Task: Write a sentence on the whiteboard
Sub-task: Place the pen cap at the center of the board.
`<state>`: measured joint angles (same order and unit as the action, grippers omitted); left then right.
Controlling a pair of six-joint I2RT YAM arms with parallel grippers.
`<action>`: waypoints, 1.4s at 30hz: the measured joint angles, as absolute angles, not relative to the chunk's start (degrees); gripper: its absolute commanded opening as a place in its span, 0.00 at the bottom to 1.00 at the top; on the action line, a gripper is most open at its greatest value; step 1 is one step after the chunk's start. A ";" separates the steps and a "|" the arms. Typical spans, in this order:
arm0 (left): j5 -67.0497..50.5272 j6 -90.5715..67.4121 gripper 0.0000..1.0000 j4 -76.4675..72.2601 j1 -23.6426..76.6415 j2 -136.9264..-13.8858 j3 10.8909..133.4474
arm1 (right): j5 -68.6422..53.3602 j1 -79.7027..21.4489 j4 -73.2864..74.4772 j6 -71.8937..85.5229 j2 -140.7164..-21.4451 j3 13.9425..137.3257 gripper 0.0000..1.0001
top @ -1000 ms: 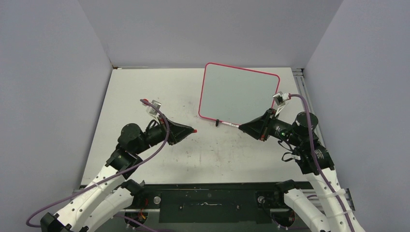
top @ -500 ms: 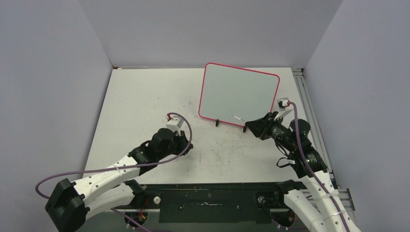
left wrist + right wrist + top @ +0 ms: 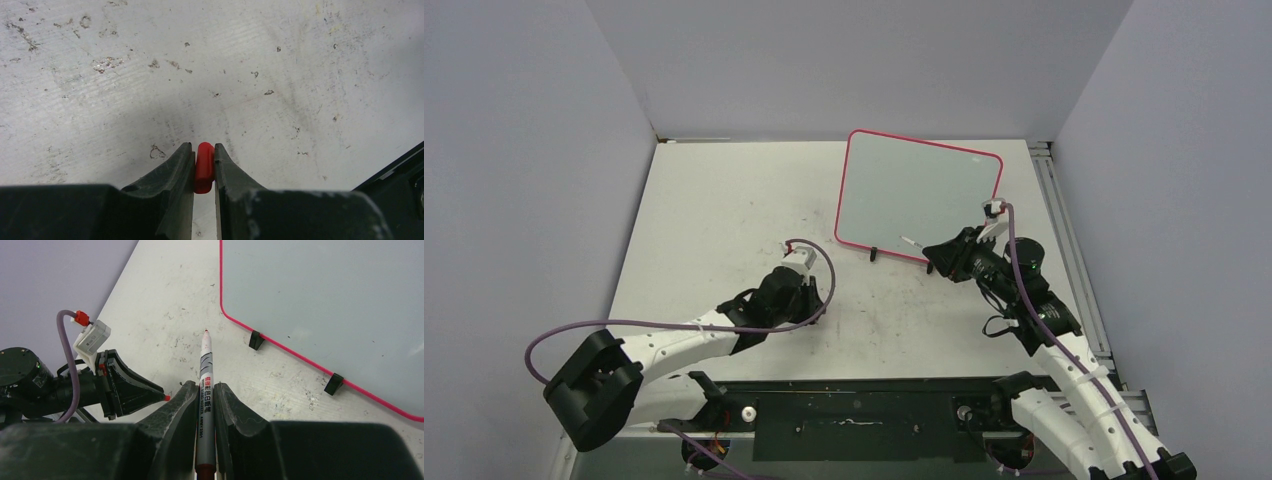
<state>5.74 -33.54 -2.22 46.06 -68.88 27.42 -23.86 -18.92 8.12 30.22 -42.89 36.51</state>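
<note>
The whiteboard (image 3: 919,200), pale grey with a pink-red rim and black clip feet (image 3: 256,340), lies at the back right. Its face (image 3: 325,300) looks blank and the sentence is out of view. My right gripper (image 3: 934,258) (image 3: 204,385) is shut on a grey marker (image 3: 205,365), uncapped. The marker (image 3: 911,243) points at the board's near edge, its red tip just over the rim. My left gripper (image 3: 821,305) (image 3: 204,147) hangs low over the tabletop left of the board, shut on a small red cap (image 3: 204,167).
The white tabletop (image 3: 714,210) is scuffed, with dark specks and faint red smudges. Grey walls close in the left, back and right sides. A metal rail (image 3: 1064,215) runs along the table's right edge. A black base plate (image 3: 854,410) lies at the front.
The left arm swung down and toward the front, bringing the cap low over the table. The right gripper lowered the marker by the board's near edge.
</note>
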 measured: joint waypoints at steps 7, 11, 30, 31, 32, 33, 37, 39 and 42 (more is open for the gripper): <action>5.76 -34.35 0.15 -4.08 46.04 -70.24 26.98 | -23.22 -19.62 6.28 30.20 -43.66 36.29 0.05; 5.76 -35.59 0.16 -4.97 46.00 -70.28 25.43 | -22.85 -19.70 6.09 30.20 -43.66 35.77 0.05; 10.15 -36.27 0.88 -1.76 45.63 -67.57 22.87 | -21.28 -20.36 7.35 28.95 -43.00 35.68 0.05; 10.55 -35.90 0.89 -0.62 45.56 -67.07 23.05 | -21.17 -20.36 7.60 28.86 -42.78 35.70 0.05; 10.96 -35.48 0.89 0.62 45.47 -66.52 23.44 | -21.02 -20.36 7.94 28.69 -42.63 35.79 0.05; 11.44 -35.16 0.89 1.93 45.34 -65.91 23.92 | -20.95 -20.36 8.27 28.51 -42.52 35.99 0.05; 13.61 -32.99 0.89 5.98 44.99 -63.42 27.70 | -19.88 -20.36 9.80 27.46 -41.39 36.80 0.05; 14.48 -31.94 0.88 6.72 44.99 -62.65 30.30 | -19.00 -20.36 10.57 27.16 -40.51 37.30 0.05; 14.98 -30.76 0.87 6.59 45.12 -62.98 34.24 | -17.02 -20.36 11.68 26.50 -39.13 37.98 0.05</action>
<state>14.98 -30.76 6.59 45.12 -62.98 34.24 -17.02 -20.36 11.68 26.50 -39.13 37.98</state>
